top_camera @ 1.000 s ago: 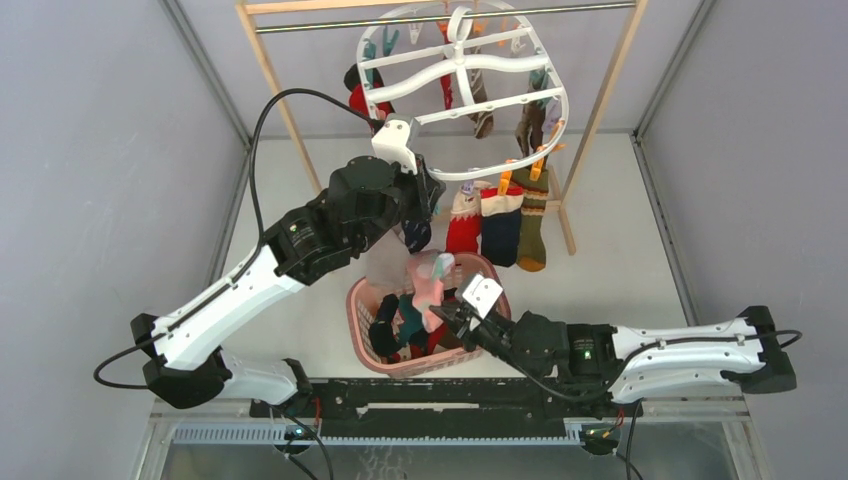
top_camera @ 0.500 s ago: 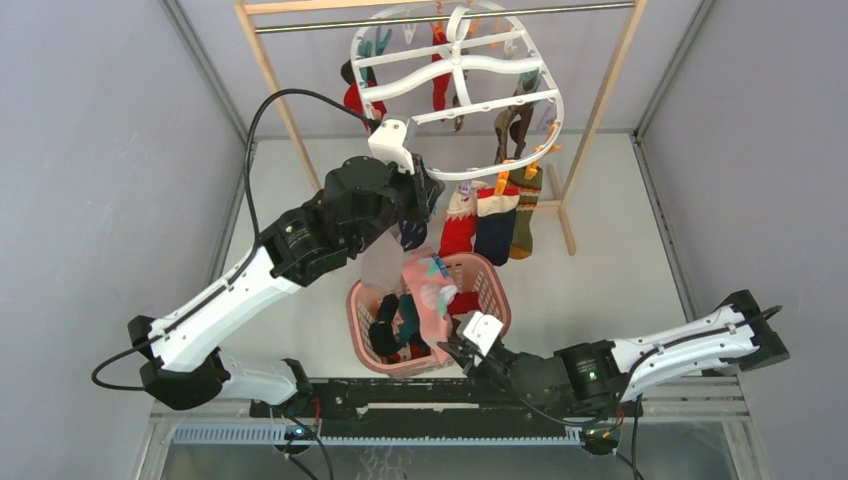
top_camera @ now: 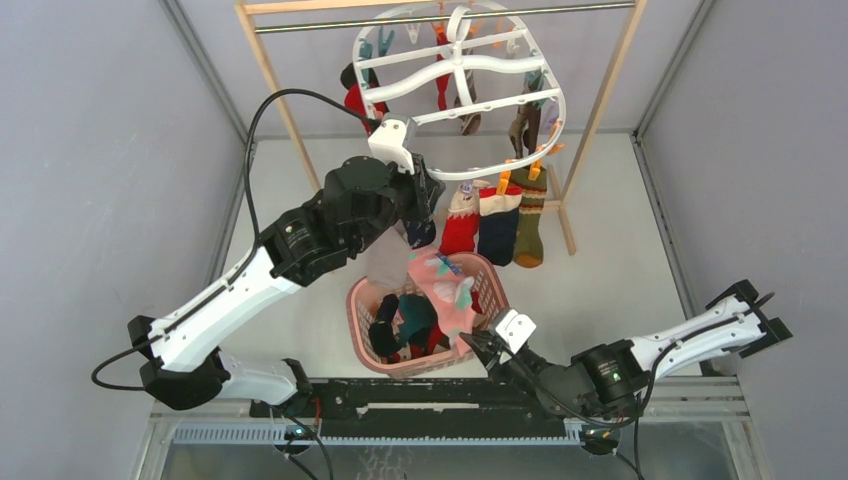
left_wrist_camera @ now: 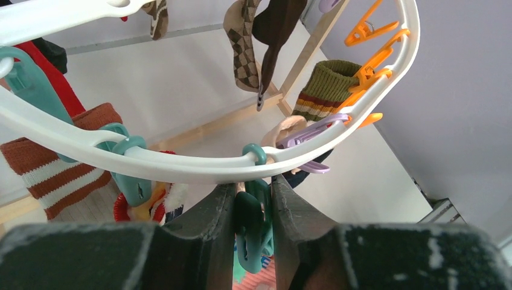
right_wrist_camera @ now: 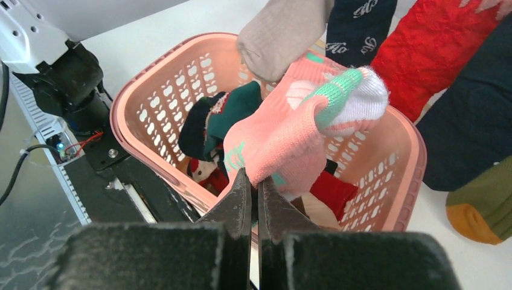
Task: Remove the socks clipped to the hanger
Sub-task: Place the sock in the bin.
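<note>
Left wrist view: we see the left pincer (left_wrist_camera: 252,184) pinching a teal plastic clip (left_wrist_camera: 249,235) under the rim of the large white plastic oval hanger (left_wrist_camera: 181,166), which hangs on the wooden-framed rail (top_camera: 271,75) with red, navy and olive fabric socks (top_camera: 497,225) clipped on. Our right pincer (right_wrist_camera: 253,178) is clamped on a pink knit sock (right_wrist_camera: 284,136) above the pink lattice plastic basket (right_wrist_camera: 145,90) on the bench (top_camera: 620,250)
</note>
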Robot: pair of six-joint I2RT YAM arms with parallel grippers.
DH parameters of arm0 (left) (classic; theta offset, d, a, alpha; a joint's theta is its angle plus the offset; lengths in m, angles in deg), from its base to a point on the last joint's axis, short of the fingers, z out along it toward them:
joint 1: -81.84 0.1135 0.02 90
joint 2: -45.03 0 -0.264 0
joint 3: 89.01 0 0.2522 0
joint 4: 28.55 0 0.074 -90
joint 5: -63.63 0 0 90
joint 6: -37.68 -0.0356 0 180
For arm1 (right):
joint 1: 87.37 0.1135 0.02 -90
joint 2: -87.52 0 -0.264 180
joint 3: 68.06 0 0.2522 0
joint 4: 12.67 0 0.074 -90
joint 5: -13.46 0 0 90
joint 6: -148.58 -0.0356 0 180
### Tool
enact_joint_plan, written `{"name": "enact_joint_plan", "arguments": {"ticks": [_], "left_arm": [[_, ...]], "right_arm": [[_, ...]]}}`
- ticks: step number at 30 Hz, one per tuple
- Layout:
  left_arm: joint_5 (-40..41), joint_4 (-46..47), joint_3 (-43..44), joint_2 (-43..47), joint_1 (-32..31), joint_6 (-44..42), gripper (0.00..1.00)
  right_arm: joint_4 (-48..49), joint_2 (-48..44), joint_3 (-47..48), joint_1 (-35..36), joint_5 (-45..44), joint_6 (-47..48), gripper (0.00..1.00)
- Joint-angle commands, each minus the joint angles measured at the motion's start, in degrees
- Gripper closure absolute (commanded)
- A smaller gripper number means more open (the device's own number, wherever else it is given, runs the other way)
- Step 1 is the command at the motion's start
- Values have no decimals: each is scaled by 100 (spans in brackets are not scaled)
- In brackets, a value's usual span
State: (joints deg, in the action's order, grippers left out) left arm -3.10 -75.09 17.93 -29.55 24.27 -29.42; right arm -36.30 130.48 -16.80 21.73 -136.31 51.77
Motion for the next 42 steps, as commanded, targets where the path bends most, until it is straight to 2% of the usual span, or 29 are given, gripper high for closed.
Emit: {"name": "enact_joint_plan", "arguments": {"ticks": [1,7,16,22,29,35,37,42], "left_arm": [[-81,113,120,179,43,-122,72],[-52,107,95,183,43,-123,72],[-52,133,53,212,43,-123,72],[-51,170,0,227,47,-106,71],[-62,201,-37,244,52,-88,71],[-94,211,-37,216,52,-91,70],[-93,210,-45,203,51,-81,68],[-76,205,-55,190,43,-81,62]], "right_arm": [[-129,-122,65,343,-674,-204,100],[64,-423,65,920,-1328,141,100],[295,-379,66,1327,-1723,368,100],[436,-367,90,2000,-2542,524,100],[-944,-288,451,2183,-2802,-621,100],[-1181,-482,504,1491,-2312,-748,100],[-921,-519,489,1023,-1839,-474,100],[-73,-240,451,-442,-15,252,100]]}}
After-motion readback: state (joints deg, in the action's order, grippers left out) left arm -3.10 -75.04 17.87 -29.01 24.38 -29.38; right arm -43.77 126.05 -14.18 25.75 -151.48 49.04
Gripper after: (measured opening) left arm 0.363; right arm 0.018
